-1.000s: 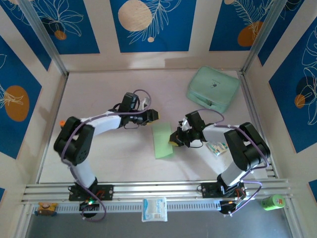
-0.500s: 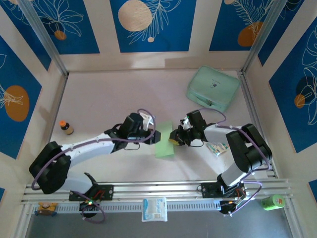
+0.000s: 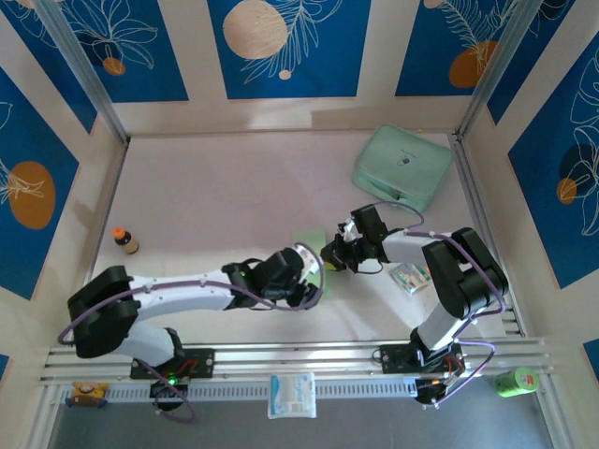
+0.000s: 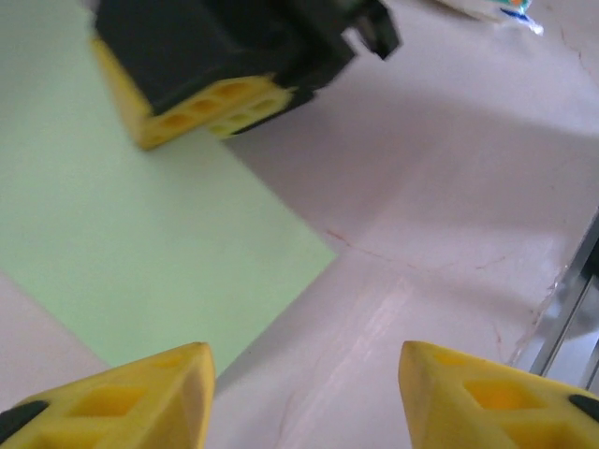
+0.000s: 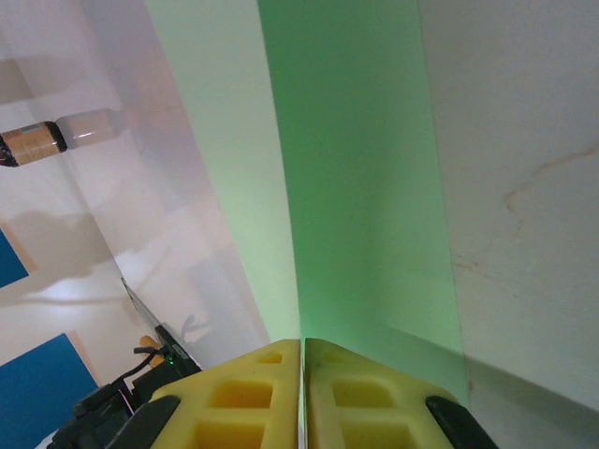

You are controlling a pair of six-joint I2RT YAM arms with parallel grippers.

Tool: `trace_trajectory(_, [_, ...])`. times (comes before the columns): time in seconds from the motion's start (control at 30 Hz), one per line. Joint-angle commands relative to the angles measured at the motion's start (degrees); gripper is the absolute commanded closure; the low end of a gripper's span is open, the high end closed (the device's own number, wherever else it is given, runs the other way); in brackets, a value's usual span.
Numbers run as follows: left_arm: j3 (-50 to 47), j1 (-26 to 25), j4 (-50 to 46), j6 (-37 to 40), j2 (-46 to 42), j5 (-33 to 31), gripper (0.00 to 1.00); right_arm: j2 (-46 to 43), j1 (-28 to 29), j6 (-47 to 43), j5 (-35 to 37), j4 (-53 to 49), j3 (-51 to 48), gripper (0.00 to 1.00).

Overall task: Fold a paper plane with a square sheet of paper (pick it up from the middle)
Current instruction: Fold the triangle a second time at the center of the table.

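**Surveying Position and Clearance**

**Top external view.** The sheet of paper (image 3: 305, 240) lies flat near the centre of the table (image 3: 206, 187). The left gripper (image 3: 314, 277) reaches in from the left and covers most of it. The right gripper (image 3: 329, 259) meets the sheet at its right edge, just beside the left gripper. A mint-green case (image 3: 402, 168) sits well apart at the far right. A small bottle (image 3: 124, 241) stands well apart at the left, and a printed packet (image 3: 410, 278) lies near the right arm. Bare table surface extends far and left of the sheet. An aluminium rail (image 3: 281, 357) bounds the near edge.

**Left wrist view.** The left gripper is released: its yellow fingertips (image 4: 140, 398) stand apart with nothing between them. One corner of the sheet lies just beyond the gap. The right gripper's yellow tips touch the sheet further on. From the sheet's straight edge, bare table runs to the near rail.

**Right wrist view.** The right gripper is clenched, its pads (image 5: 243, 393) meeting with no visible gap. The sheet stretches away from the tips as a paler strip and a deeper green strip side by side, and their boundary runs into the seam between the pads. Whether the sheet is pinched cannot be told. Bare table flanks the deeper strip, and the bottle shows beyond, toward the left of the scene.
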Motion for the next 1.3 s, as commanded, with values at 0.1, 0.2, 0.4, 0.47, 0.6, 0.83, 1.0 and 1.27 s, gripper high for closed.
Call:
trace_trajectory(0.1, [8.9,-7.5,-9.3,9.9,8.6,-16.2,0.36,0.0,-0.3,-0.8,-1.7,-2.5,1.6,0.89])
trace_trajectory(0.2, [11.6,-9.1,-12.1,10.3,12.0,-22.4,0.32,0.0,-0.4,-0.7,-1.9,-2.5,1.5,0.89])
trace_trajectory(0.4, [13.5,-9.4,-12.9,8.9,14.9,-27.3,0.28,-0.5,-0.6,-1.0,-2.0,-2.7,1.5,0.89])
trace_trajectory(0.47, [13.9,-9.4,-12.9,8.6,15.5,-28.2,0.27,-0.5,-0.7,-0.9,-2.1,-2.7,1.3,0.90])
trace_trajectory(0.6, [14.7,-9.2,-12.6,8.7,16.8,-27.9,0.28,-0.6,-0.6,-1.0,-2.2,-2.7,1.3,0.89])
trace_trajectory(0.83, [15.3,-8.5,-11.8,8.7,18.3,-27.2,0.44,-0.7,-0.7,-0.8,-2.1,-2.9,1.2,0.89])
trace_trajectory(1.0, [14.8,-7.9,-11.2,8.9,17.8,-26.7,0.59,-0.9,-0.8,-0.8,-2.1,-3.0,1.3,0.89])
trace_trajectory(1.27, [14.4,-7.3,-10.2,9.5,17.4,-25.4,0.77,-1.4,-0.9,-0.9,-2.1,-3.3,1.2,0.88])
